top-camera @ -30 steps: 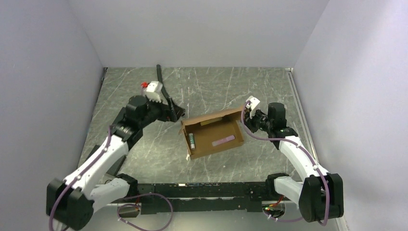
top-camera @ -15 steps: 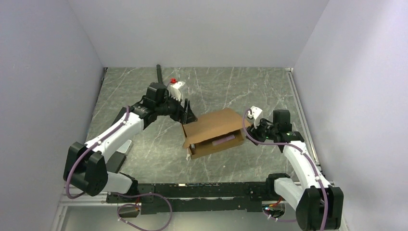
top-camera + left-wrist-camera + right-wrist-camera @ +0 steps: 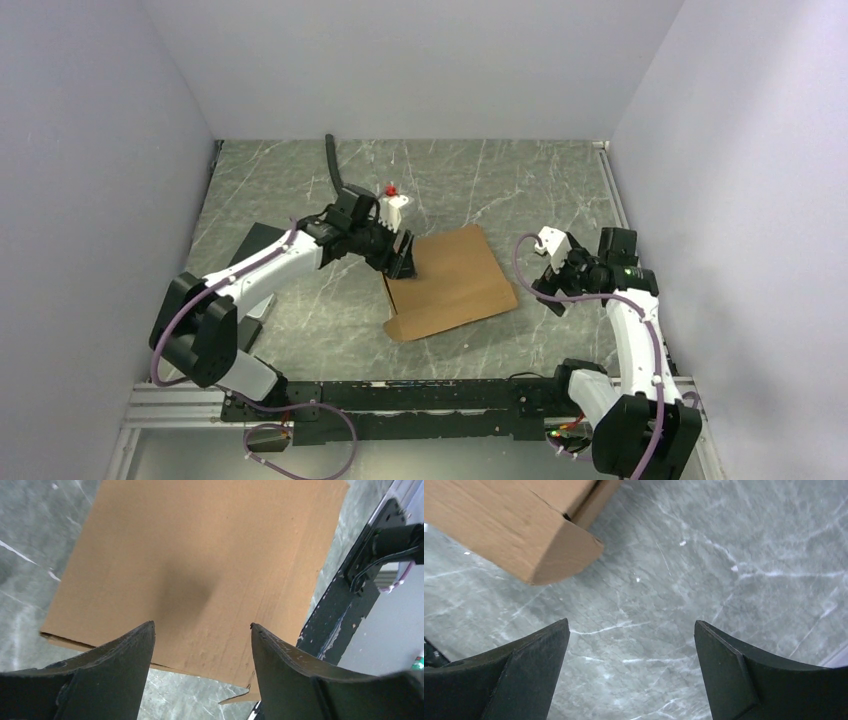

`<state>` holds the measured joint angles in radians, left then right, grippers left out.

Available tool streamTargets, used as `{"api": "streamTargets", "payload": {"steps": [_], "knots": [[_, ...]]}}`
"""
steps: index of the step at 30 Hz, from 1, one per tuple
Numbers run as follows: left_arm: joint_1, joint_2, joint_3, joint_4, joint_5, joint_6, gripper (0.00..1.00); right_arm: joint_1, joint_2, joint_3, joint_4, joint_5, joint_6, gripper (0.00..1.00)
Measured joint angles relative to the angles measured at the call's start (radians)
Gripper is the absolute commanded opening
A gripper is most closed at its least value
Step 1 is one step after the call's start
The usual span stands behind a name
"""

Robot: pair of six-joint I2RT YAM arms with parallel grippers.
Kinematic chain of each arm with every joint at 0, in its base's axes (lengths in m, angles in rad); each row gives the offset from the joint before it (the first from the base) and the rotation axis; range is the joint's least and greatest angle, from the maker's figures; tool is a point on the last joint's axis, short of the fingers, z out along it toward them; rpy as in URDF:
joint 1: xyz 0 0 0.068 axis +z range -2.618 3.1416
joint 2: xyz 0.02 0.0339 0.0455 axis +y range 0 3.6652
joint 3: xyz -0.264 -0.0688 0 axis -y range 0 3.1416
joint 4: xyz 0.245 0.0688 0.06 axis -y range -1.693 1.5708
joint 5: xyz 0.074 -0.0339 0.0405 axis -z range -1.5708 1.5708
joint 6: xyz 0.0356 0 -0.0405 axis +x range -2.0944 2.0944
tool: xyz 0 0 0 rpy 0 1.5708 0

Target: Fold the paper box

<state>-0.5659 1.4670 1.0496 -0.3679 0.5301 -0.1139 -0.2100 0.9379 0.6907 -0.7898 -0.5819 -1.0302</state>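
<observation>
The paper box lies in the middle of the table as a flat brown rectangle with its lid down. My left gripper hovers over the box's left edge. In the left wrist view the plain lid fills the frame beyond my left gripper, which is open with nothing between its black fingers. My right gripper stands to the right of the box, apart from it. In the right wrist view my right gripper is open wide over bare marble, with a box corner at the upper left.
A black hose lies at the back left of the marble table. A dark flat piece sits by the left arm. The black base rail runs along the near edge. Grey walls close in three sides.
The lid has come down, so the box's inside no longer shows. My right gripper opened and drew back to the right. My left arm swung right over the lid, its jaws narrowing slightly.
</observation>
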Motion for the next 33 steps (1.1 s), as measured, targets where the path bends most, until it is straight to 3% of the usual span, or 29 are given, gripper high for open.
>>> {"api": "streamTargets", "payload": {"steps": [5,7,10,11,14,16,22,24,26,27,33], "knots": [[-0.057,0.058,0.0,-0.035,-0.053,0.004,0.62,0.023,0.034,0.085,-0.095,-0.129,-0.04,0.97],[-0.074,0.093,0.0,-0.045,-0.076,-0.002,0.6,0.082,0.064,0.117,-0.111,-0.192,-0.015,0.81],[-0.083,0.132,0.0,-0.04,-0.098,-0.012,0.59,0.254,0.119,0.145,-0.067,-0.236,0.078,0.35],[-0.083,0.133,0.001,-0.038,-0.1,-0.02,0.58,0.32,0.14,0.146,-0.036,-0.235,0.122,0.27],[-0.084,0.132,0.002,-0.037,-0.115,-0.039,0.59,0.43,0.217,0.146,0.024,-0.219,0.234,0.13],[-0.084,0.127,0.002,-0.036,-0.125,-0.05,0.6,0.436,0.268,0.143,0.053,-0.183,0.28,0.1],[-0.085,0.055,-0.035,0.01,-0.192,-0.099,0.67,0.435,0.363,0.103,0.128,-0.049,0.374,0.13],[-0.084,-0.013,-0.071,0.04,-0.222,-0.129,0.75,0.435,0.375,0.102,0.131,-0.048,0.385,0.25],[-0.084,-0.083,-0.101,0.066,-0.246,-0.154,0.94,0.435,0.369,0.108,0.116,-0.06,0.38,0.39],[-0.083,-0.119,-0.12,0.079,-0.261,-0.168,0.99,0.435,0.367,0.114,0.105,-0.069,0.375,0.46],[-0.049,-0.433,-0.335,0.166,-0.362,-0.369,0.99,0.421,0.289,0.163,0.08,-0.173,0.354,0.75]]}}
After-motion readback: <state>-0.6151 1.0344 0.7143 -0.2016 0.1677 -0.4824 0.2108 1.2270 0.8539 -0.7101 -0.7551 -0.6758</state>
